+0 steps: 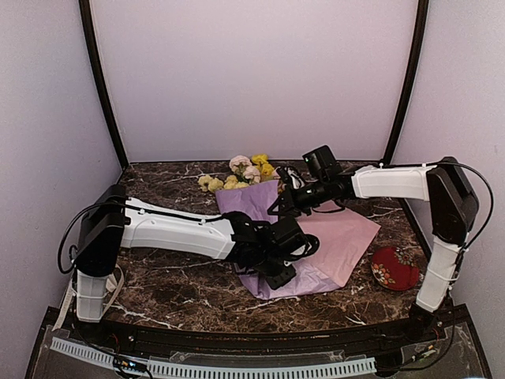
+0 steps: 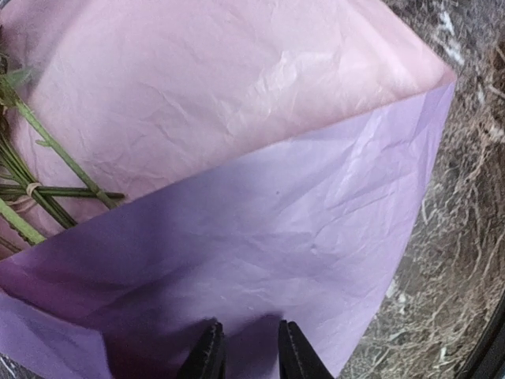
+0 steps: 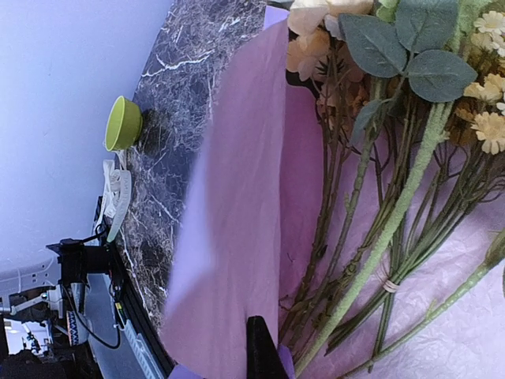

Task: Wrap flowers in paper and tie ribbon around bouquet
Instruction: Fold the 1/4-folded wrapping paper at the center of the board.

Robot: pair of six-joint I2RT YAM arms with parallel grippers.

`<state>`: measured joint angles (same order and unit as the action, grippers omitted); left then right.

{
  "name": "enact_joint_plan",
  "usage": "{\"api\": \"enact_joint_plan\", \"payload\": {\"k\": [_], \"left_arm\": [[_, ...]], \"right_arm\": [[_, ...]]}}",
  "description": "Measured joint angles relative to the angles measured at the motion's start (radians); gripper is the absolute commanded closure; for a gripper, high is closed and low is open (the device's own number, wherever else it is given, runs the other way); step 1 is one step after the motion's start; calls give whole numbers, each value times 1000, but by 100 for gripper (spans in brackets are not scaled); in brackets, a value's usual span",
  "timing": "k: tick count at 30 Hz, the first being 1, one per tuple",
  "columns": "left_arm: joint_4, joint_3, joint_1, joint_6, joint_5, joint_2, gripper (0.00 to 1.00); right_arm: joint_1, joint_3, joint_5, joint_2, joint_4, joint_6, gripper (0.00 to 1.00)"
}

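Overhead, the flowers point(image 1: 241, 175) lay on the paper point(image 1: 347, 237) at the table's point(image 1: 173, 284) far side, yet only the wrist views showed the left fingers point(image 2: 209, 355) slightly parted and empty over that paper, the right fingers point(image 3: 260, 347) closed beside the stems point(image 3: 394, 221), a green cup point(image 3: 124, 123) beyond.

- Dark marble table point(image 1: 173, 288), veined in white.
- Red round thing point(image 1: 394, 268) with a flower pattern, perhaps a pouch or small dish, lying flat near the table's right edge.
- Small lime-green cup point(image 3: 124, 124) standing on the marble beside the pale wall point(image 1: 252, 71).
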<state>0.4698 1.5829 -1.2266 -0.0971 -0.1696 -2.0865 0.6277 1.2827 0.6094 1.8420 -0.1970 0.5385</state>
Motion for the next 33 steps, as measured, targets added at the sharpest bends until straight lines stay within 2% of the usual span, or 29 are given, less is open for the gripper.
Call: {"api": "enact_joint_plan", "payload": {"k": [14,22,29,31,33], "left_arm": [[-5,-79,0,76,15,-20,76],[-30,-82,-1,101,70,-3,57],[-143,-151,-7,100,135,171,45],[-179,-192,-7,86,135,255,45],[-219,-247,-4,62,121,343,49]], "right_arm": [[-129,51,24,32,-96,-45,100],[-151,52,42,106,-95,-48,100],[-151,42,53,106,-76,-47,100],[-151,41,53,106,-72,-44,100],[-151,41,54,106,-66,-43,100]]}}
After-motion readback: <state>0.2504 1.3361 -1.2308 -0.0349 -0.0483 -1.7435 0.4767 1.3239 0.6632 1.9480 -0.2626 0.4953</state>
